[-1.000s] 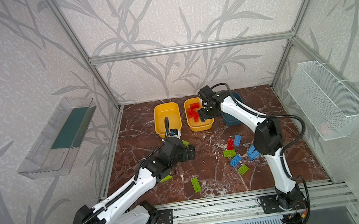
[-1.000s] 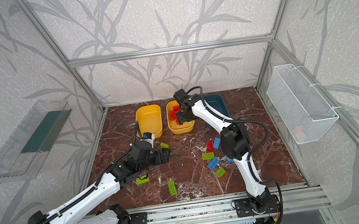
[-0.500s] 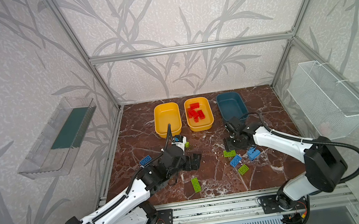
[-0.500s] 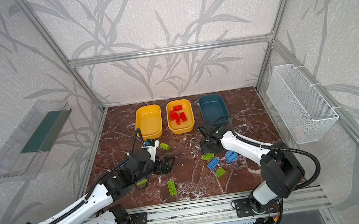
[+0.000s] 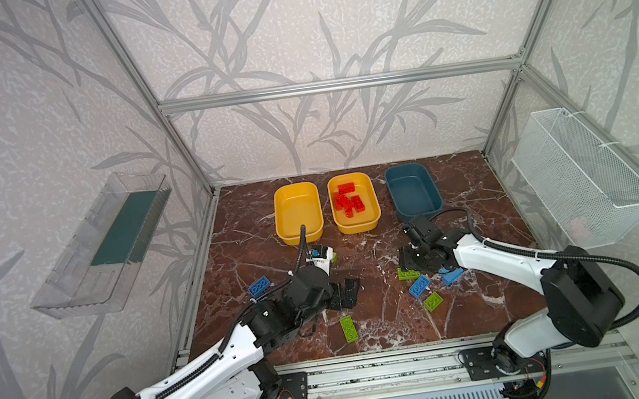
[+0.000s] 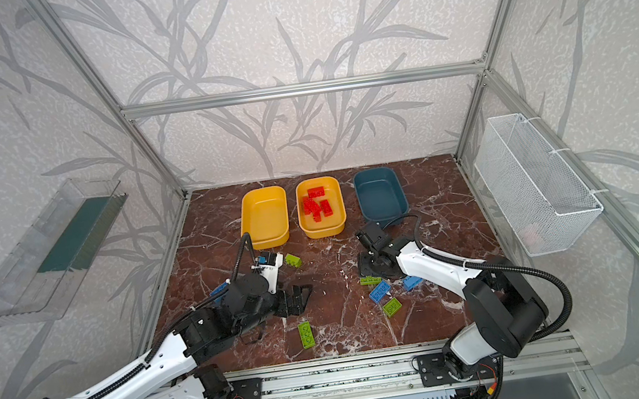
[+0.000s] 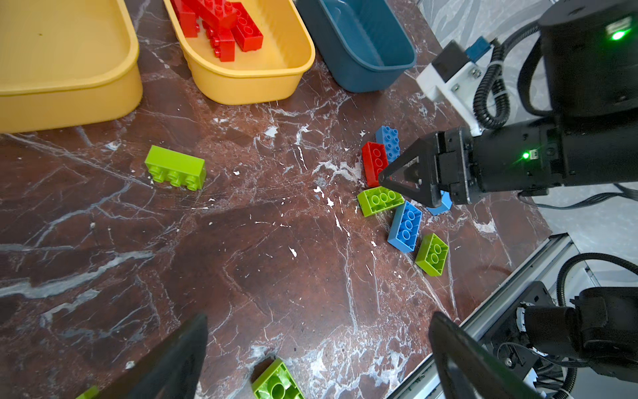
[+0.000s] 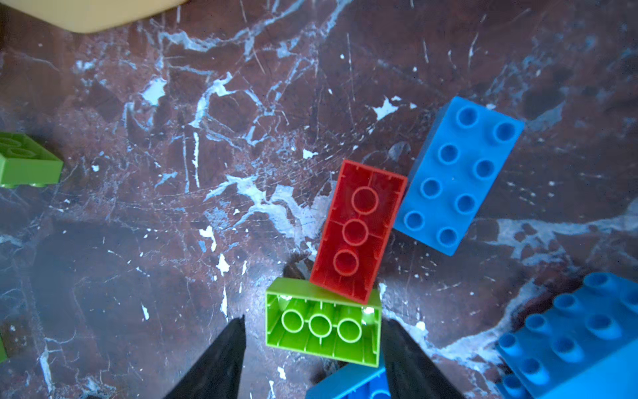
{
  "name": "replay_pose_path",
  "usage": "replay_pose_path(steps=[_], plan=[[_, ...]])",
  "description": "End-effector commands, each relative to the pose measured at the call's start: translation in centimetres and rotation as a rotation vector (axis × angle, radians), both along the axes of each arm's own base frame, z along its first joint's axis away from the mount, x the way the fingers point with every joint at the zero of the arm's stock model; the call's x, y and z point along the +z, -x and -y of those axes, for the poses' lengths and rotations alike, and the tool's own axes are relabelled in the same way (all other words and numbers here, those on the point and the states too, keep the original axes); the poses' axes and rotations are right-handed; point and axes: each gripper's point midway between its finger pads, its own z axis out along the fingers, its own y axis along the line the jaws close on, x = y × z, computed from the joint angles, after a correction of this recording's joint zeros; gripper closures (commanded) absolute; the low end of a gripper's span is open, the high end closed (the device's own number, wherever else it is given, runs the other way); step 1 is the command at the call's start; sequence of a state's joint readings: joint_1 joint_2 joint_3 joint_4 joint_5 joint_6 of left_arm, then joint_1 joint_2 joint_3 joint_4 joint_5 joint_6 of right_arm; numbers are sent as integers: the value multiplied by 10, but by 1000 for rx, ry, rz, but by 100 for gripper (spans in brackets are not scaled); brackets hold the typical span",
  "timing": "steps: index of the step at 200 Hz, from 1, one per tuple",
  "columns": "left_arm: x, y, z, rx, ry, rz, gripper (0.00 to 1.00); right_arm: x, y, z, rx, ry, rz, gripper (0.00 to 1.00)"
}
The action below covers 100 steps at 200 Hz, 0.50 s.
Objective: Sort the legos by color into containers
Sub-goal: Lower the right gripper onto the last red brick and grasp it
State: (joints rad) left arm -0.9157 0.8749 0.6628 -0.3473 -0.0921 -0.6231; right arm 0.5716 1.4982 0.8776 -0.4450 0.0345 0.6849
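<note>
Astride upturned green lego [image 5: 407, 273], long axis 9-to-3 in a top view: right gripper [image 8: 312, 319], jaws parted. Left gripper [image 7: 319, 315] spread. Loose: five green, four blue, one red.

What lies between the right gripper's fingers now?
An upturned green brick lies between the fingers of the right gripper, in the right wrist view; a red brick touches its edge.
</note>
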Motion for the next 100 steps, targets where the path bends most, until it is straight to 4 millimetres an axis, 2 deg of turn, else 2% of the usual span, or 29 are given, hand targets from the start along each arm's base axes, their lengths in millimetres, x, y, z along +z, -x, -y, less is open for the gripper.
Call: replay_pose_path(steps=[1, 41, 100], plan=[[-6, 0, -10, 32, -40, -2, 1, -10, -7, 10, -108, -7, -32, 36], [-8, -7, -13, 64, -68, 13, 1, -19, -14, 10, -111, -14, -59, 38], [-8, -14, -18, 93, -114, 33, 1, -35, -26, -2, -102, -30, -104, 45]])
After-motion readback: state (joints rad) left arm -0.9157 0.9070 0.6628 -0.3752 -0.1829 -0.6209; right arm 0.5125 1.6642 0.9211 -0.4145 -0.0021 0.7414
